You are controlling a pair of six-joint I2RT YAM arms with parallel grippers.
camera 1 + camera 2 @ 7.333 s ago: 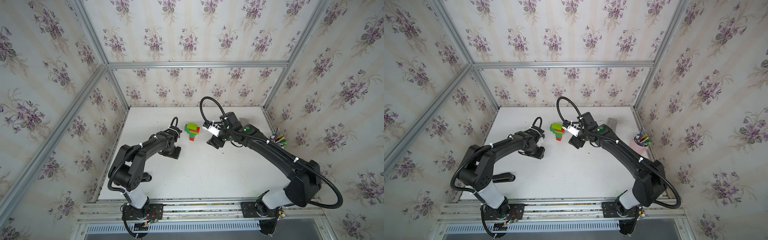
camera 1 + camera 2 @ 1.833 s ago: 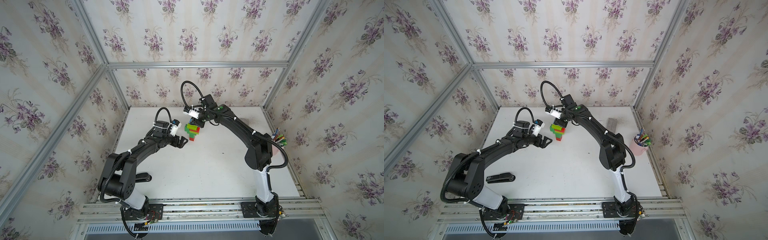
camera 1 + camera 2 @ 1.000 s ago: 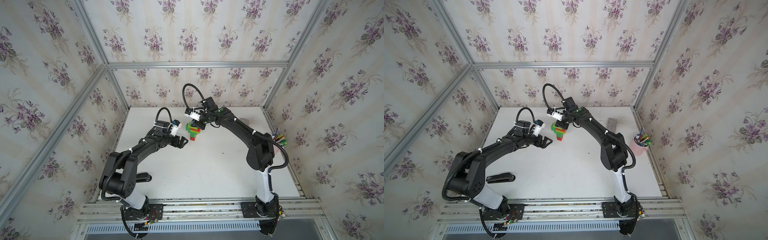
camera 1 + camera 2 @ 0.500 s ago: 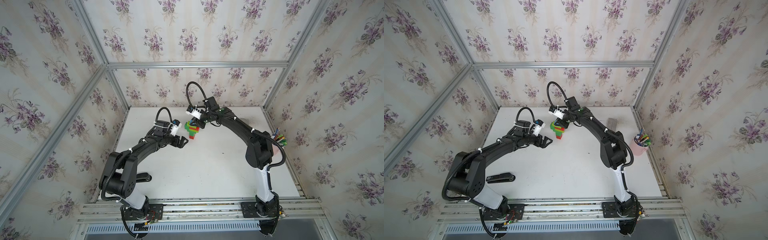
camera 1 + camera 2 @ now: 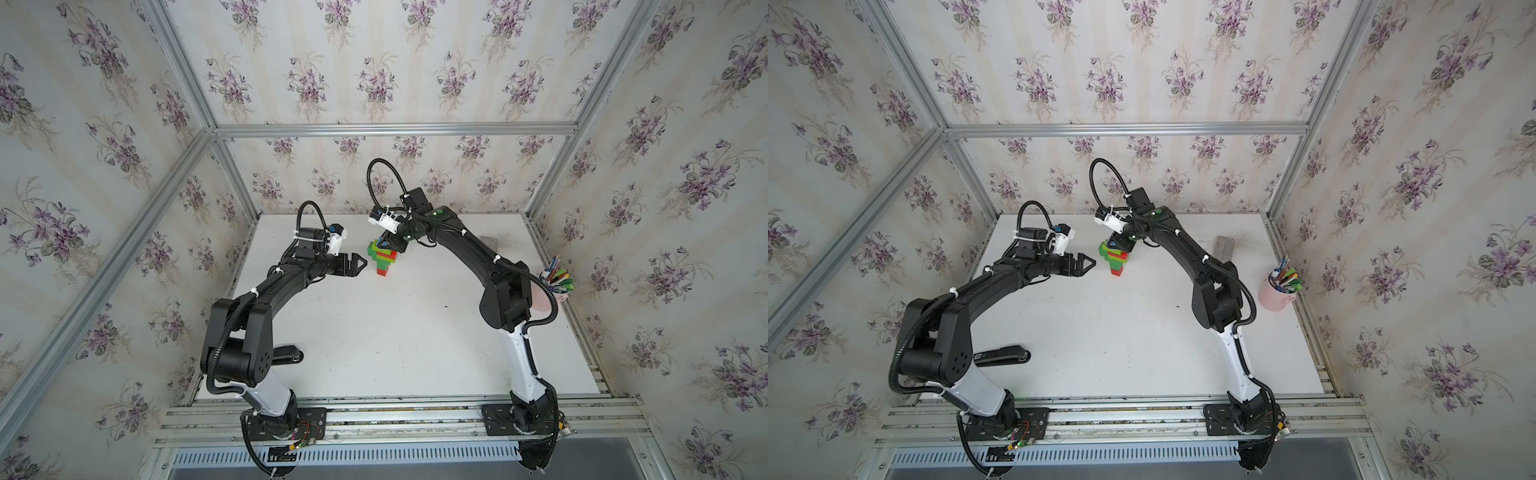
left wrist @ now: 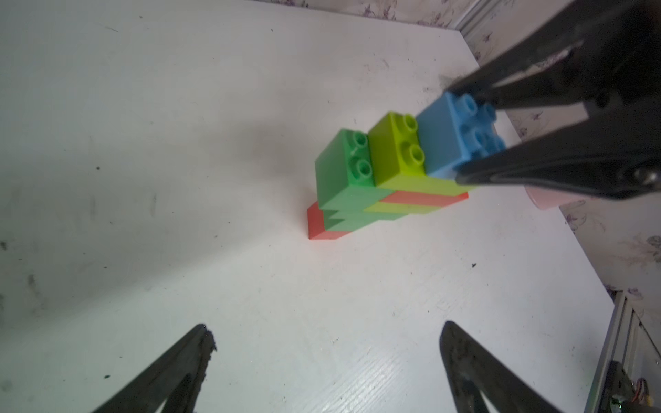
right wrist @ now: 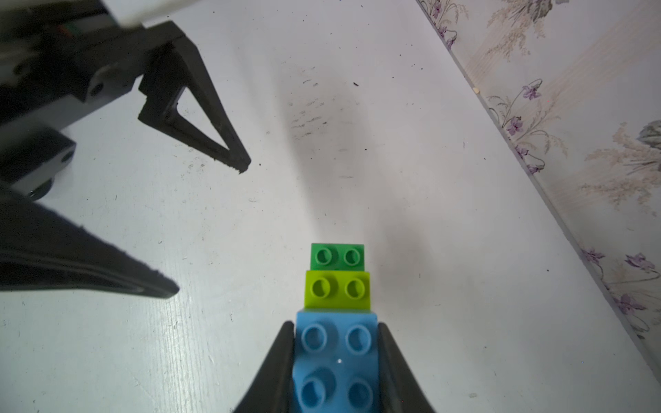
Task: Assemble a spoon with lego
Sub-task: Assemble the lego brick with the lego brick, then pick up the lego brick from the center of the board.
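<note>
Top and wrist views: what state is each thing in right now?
left gripper: open, empty, apart from the spoon.
right gripper: shut on the blue brick.
blue brick: on the spoon's top, beside the lime brick.
spoon: upright on its red end on the table.
pen cup: upright.
grey block: lying flat, untouched.

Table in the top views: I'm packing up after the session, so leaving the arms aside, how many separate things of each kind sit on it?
Lego spoon build: 1
Grey block: 1
Pink cup of pens: 1
Black stapler: 1
Total: 4
</note>
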